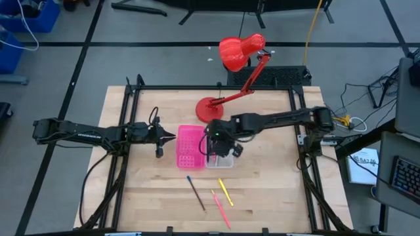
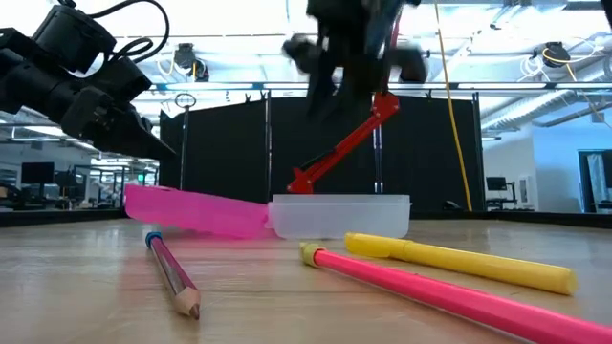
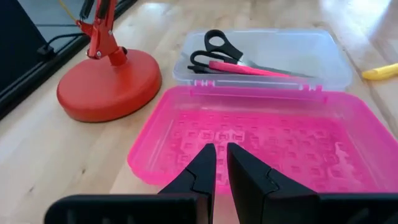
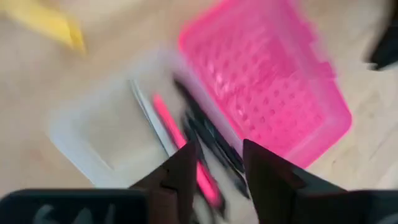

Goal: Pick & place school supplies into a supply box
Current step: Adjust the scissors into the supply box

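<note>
Pale wood bench (image 1: 262, 196) carries everything. At the left, the left gripper (image 1: 172, 136) hangs just beside the pink half of the supply box (image 1: 190, 146), its fingers (image 3: 202, 168) drawn nearly together with only a thin slit between them and nothing held. That pink lid lies open and flat, hinged to the clear half (image 3: 323, 59). Inside the clear half lie black-handled scissors (image 3: 214, 53) and a pink pen (image 3: 249, 68). Over it hovers the right gripper (image 1: 222, 145), its fingers (image 4: 267, 171) parted and, as far as the blurred wrist view shows, empty. Behind the box stands a red desk lamp (image 1: 211, 109). Nearer the front edge, well apart from the box, lie a dark pencil (image 1: 195, 192), another pink pen (image 1: 220, 208) and a yellow pen (image 1: 225, 191).
</note>
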Robot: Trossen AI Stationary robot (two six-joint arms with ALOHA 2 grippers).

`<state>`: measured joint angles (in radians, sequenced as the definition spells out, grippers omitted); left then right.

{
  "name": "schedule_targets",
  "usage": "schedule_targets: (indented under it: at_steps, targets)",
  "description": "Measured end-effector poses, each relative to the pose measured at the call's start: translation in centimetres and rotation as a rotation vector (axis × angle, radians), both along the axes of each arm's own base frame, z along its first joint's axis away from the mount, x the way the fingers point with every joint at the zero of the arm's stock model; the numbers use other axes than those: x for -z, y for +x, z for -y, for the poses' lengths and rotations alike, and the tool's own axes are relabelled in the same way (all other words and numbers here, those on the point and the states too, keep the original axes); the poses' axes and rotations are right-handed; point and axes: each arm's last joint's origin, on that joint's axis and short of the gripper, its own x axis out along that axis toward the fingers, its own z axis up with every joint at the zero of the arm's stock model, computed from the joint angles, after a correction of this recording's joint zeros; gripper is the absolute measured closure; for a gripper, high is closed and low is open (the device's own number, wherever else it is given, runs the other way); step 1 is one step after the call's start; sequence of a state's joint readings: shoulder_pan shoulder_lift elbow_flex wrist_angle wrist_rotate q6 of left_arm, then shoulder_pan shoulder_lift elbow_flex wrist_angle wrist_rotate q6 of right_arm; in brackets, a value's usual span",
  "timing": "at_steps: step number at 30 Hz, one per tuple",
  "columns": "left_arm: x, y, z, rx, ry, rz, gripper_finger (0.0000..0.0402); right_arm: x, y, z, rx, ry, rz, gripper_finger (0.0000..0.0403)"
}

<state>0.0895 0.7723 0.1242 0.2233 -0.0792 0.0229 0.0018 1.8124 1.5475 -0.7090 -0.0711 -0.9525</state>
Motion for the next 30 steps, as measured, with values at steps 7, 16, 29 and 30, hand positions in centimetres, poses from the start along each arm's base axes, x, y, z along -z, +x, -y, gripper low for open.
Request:
schedule_targets:
  at_steps: [7,16,29,30]
  targets:
    - [-0.1,0.1,0.0,-0.011,-0.024,0.018,0.0353,-2.1,-4.4,-2.2,0.164,0.265,0.062,0.0394]
    - [-0.3,0.1,0.0,-0.021,-0.044,0.044,0.0353,3.1,-7.8,0.5,0.416,0.059,0.230,0.0402]
    - [-0.4,0.1,-0.1,-0.046,-0.035,0.048,0.0353,7.3,-3.7,2.8,0.505,-0.104,-0.138,0.0403]
    - [-0.3,0.1,-0.1,-0.046,-0.036,0.046,0.0353,7.4,-3.4,2.8,0.502,-0.113,-0.151,0.0403]
